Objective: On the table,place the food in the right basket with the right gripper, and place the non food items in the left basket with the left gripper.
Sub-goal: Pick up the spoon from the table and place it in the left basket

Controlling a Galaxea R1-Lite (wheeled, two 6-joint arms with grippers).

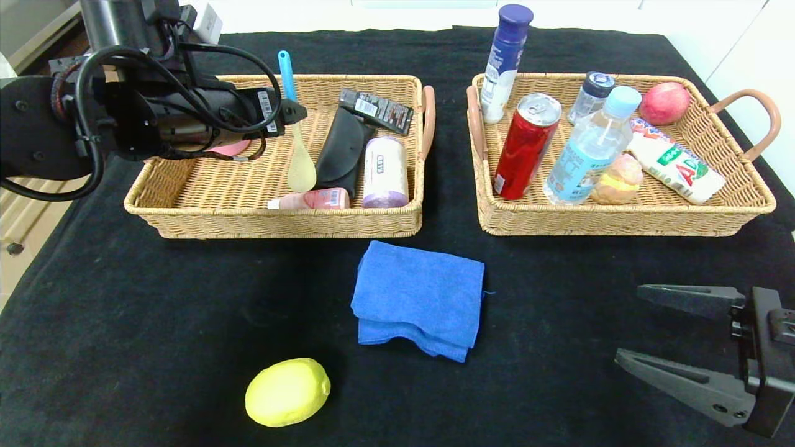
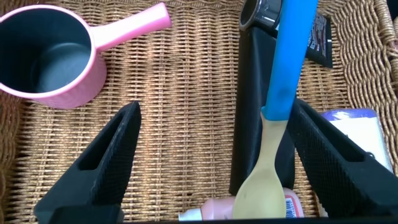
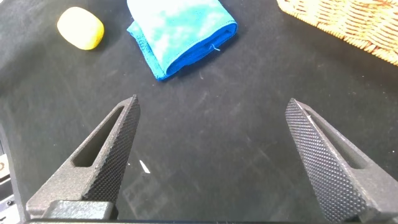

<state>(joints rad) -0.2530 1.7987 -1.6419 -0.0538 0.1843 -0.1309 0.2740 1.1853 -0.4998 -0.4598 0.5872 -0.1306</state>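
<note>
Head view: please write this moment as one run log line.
left pincer: open over left basket, spoon inside | right pincer: open, idle | on table: blue cloth, lemon

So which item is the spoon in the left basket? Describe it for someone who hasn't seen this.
Find the left basket on the black table. The spoon lies in its middle, under the open left gripper, beside a black case. It is the only long thin item there, with a bright blue handle and a cream bowl.

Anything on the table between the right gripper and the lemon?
Mostly bare black cloth. In the head view the blue cloth sits just above the line from right gripper to lemon.
</note>
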